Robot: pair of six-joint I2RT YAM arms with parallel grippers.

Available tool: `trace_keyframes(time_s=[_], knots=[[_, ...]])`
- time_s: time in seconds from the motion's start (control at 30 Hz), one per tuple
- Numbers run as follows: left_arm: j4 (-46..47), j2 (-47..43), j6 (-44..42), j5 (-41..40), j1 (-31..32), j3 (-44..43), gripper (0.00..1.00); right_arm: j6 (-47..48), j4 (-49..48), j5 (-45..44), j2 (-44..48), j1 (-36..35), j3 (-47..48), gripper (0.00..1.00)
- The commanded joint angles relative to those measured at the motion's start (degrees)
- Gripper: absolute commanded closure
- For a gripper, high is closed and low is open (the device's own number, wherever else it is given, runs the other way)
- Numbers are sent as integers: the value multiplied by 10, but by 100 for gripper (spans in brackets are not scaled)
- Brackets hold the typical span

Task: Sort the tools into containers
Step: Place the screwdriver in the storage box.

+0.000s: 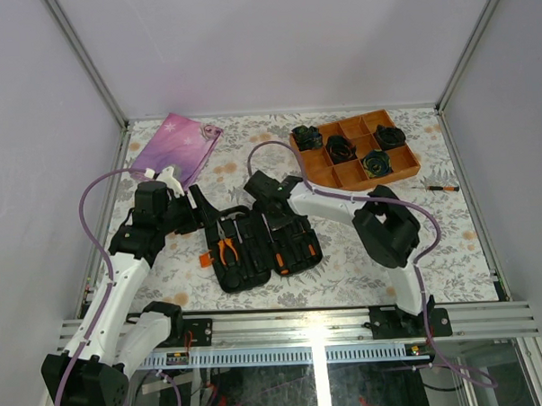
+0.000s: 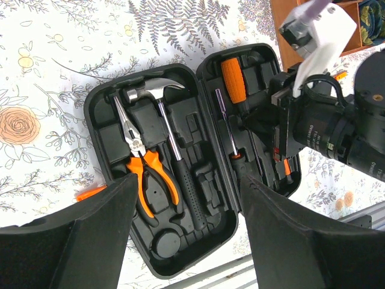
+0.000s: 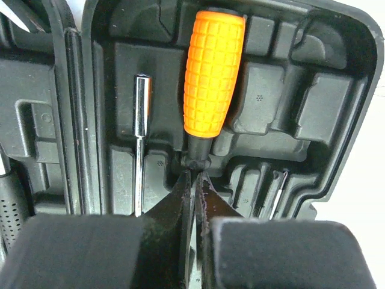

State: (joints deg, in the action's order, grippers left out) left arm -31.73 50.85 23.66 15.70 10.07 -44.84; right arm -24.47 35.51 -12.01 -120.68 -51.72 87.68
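Note:
The black tool case (image 1: pixel 231 284) lies open in the middle of the table, and also shows in the left wrist view (image 2: pixel 96 108) and the right wrist view (image 3: pixel 361 60). Its left half holds orange-handled pliers (image 1: pixel 226 250) (image 2: pixel 147 171) and a hammer (image 2: pixel 171 138). Its right half holds an orange-handled screwdriver (image 3: pixel 213 66) (image 2: pixel 233 78) and a slim metal driver (image 3: pixel 141 144). My right gripper (image 3: pixel 194 177) (image 1: pixel 273 207) is shut just below the screwdriver's black collar, seemingly on its shaft. My left gripper (image 2: pixel 186 241) (image 1: pixel 202 215) is open and empty above the case's left half.
An orange divided tray (image 1: pixel 405 172) with black rosette bundles stands at the back right. A pink-purple pouch (image 1: pixel 174 146) lies at the back left. A thin orange-tipped screwdriver (image 1: pixel 437 188) lies on the table at the right. An orange latch sticks out left of the case.

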Motion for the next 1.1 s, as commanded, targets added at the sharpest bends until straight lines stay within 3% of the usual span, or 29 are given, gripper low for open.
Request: trace_keyframes(time_s=[0.0, 0.2, 0.43, 0.63, 0.9, 1.07], knots=[[32, 0, -10, 14, -4, 6, 32, -41, -53, 108, -45, -20, -115, 98], [33, 1, -10, 14, -3, 7, 32, -43, -42, 76, 79, -5, -81, 70], [32, 2, -10, 12, -3, 6, 32, -38, -22, 56, 118, 10, -34, 59], [32, 3, -9, 11, -4, 6, 32, -33, -17, 56, 117, 20, -11, 60], [32, 3, -10, 12, -3, 6, 32, -33, -8, 54, 84, 26, 8, 77], [32, 3, -10, 12, -3, 6, 32, -31, -6, 57, 69, 30, 12, 80]])
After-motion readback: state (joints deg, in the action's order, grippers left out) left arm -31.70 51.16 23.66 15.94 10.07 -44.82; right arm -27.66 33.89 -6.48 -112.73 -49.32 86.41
